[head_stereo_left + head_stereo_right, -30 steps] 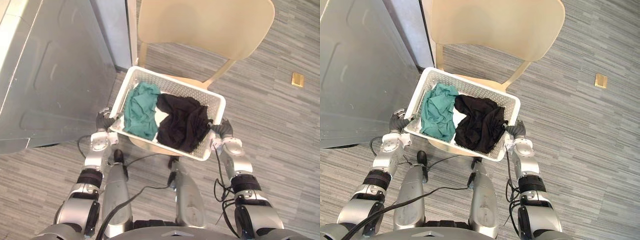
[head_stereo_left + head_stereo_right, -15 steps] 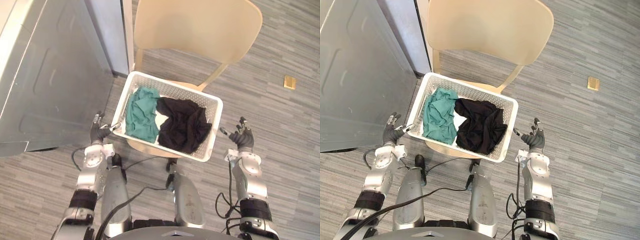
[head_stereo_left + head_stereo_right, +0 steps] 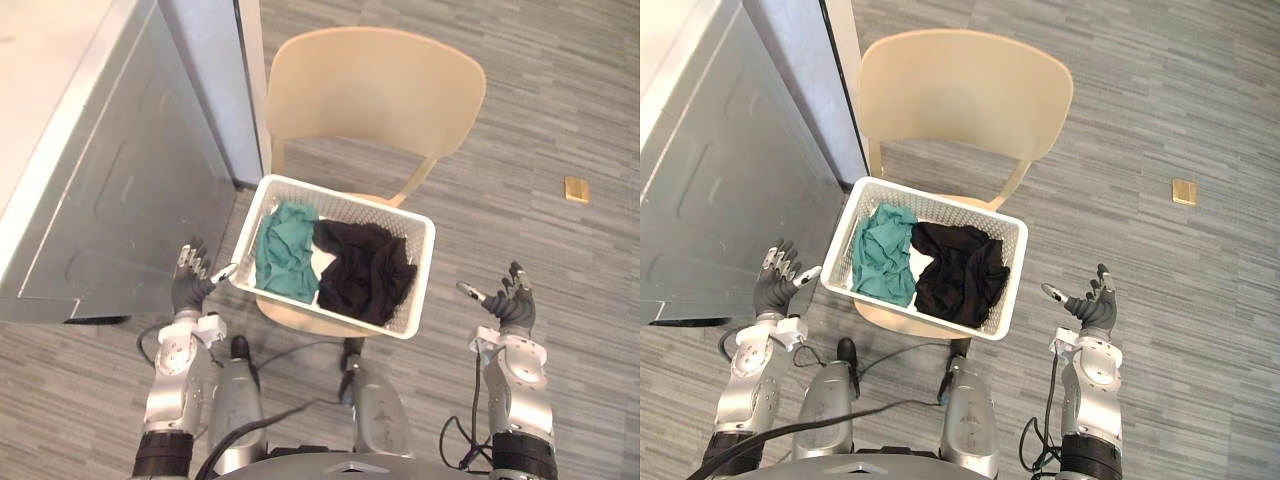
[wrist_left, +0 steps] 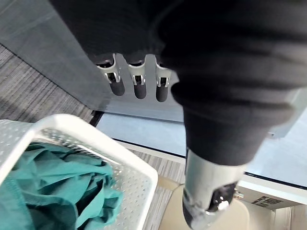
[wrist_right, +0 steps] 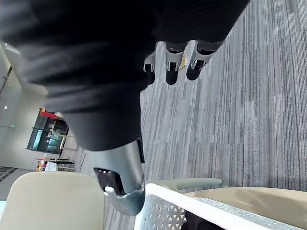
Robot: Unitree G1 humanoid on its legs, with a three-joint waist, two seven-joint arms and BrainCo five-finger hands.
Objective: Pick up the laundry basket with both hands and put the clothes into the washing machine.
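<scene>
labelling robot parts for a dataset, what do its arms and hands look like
The left arm and right arm are silver-grey shells with black ribbed bands. The left hand and right hand each have a dark ribbed cover over back and wrist, plus silver fingers ending in rounded dark tips.

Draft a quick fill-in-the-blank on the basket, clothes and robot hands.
The white basket sits on the beige ___. The ___ garment lies at the end nearer the left robot hand; the black garment lies at the other end. The right robot hand is ___ and clear of the basket.
Missing: chair; green; open.
</scene>
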